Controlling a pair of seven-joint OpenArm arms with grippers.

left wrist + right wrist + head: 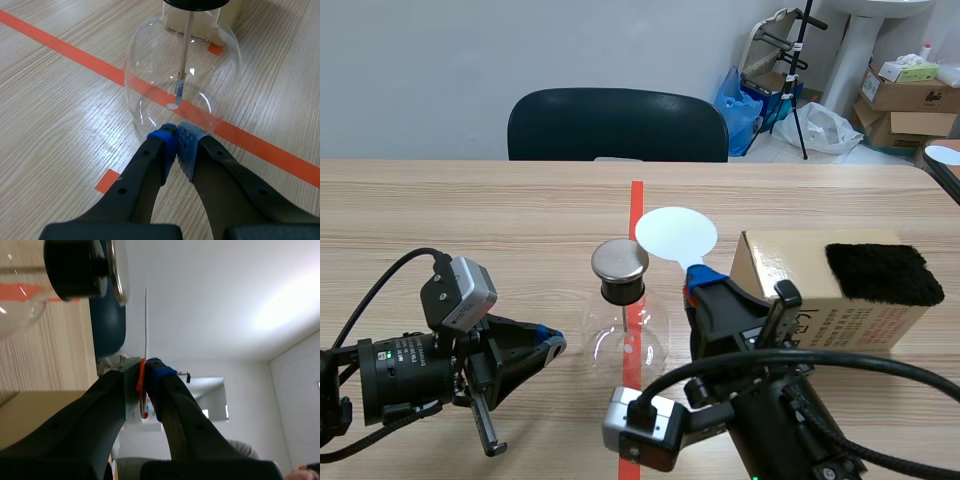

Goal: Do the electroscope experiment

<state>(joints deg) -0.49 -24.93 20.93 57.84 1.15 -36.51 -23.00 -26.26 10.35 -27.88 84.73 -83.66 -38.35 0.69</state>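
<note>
scene view: a round-bellied glass flask [623,338] stands on the pale wood-grain bench [470,220], over the orange-red tape line. a black stopper [621,290] plugs its neck and a flat, brushed metal cap [619,260] tops it. the left pincer [554,344] lies low, just beside the flask. the right pincer [703,278] holds a white paddle [676,234] with a thin round blade, which stands up just beside the cap and behind it. a cardboard box [790,285] sits to the right with a black fuzzy pad [883,273] on top. a dark chair [617,125] stands across the bench.

left wrist view: the left pincer's blue dotted pads are pressed together with nothing between them, the tips right at the flask's clear, glossy wall. inside, a thin rod [186,45] hangs down to a small foil strip [179,90].

right wrist view: the right pincer's fingers are clamped on the paddle's orange handle [141,382]. the blade shows edge-on as a thin white line ahead of the tips. the stopper and the cap's rim lie near, off to one side.
</note>
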